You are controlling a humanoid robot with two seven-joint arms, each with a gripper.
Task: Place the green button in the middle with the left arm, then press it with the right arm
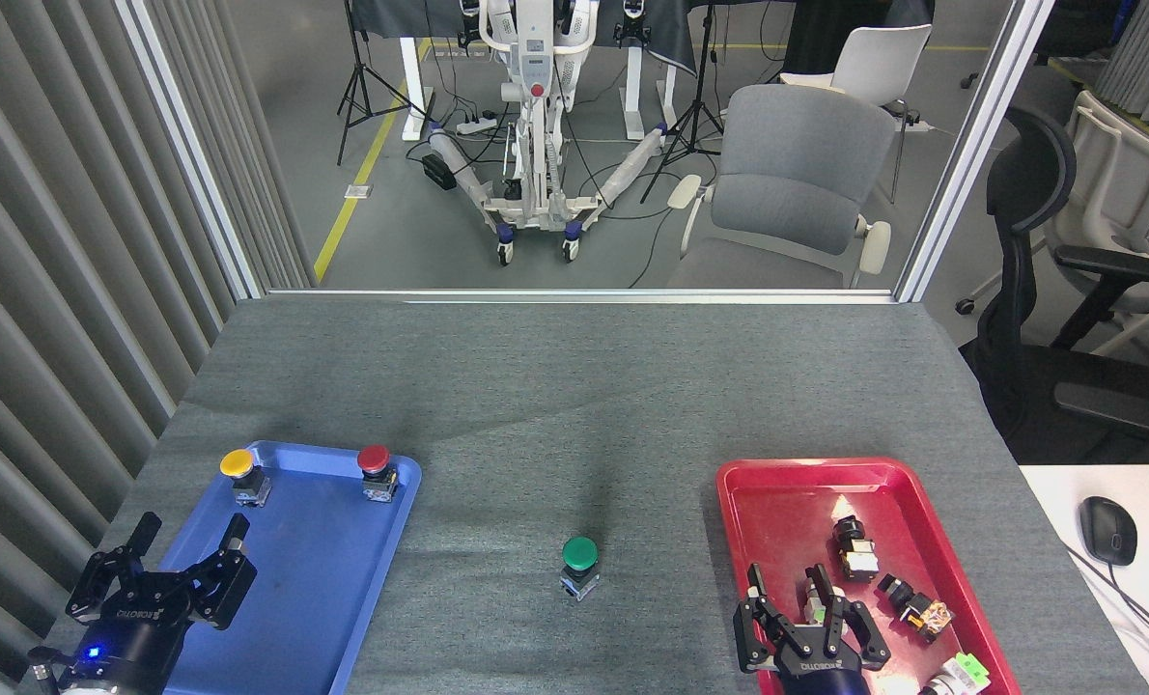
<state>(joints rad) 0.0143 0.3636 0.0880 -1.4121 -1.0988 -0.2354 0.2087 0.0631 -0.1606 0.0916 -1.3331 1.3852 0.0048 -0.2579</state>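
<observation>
- On the grey bench (555, 386), the green button (579, 554) stands alone between the blue tray (381, 541) and red tray (739, 512).
- Left claw (186, 545) is spread wide over the blue tray.
- Right claw (789, 589) is spread wide over the red tray.

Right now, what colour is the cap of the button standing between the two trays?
Dark green; the green button shows best in the head view.

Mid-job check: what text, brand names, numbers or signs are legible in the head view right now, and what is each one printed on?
"ROBOTIQ": white lettering on the body of the left gripper, seen upside down.
"ROBOTIQ": white lettering on the body of the right gripper, also upside down and small.
The green button shows no marking on its cap.
Any labels on the small switches in the red tray are too small to read.
</observation>
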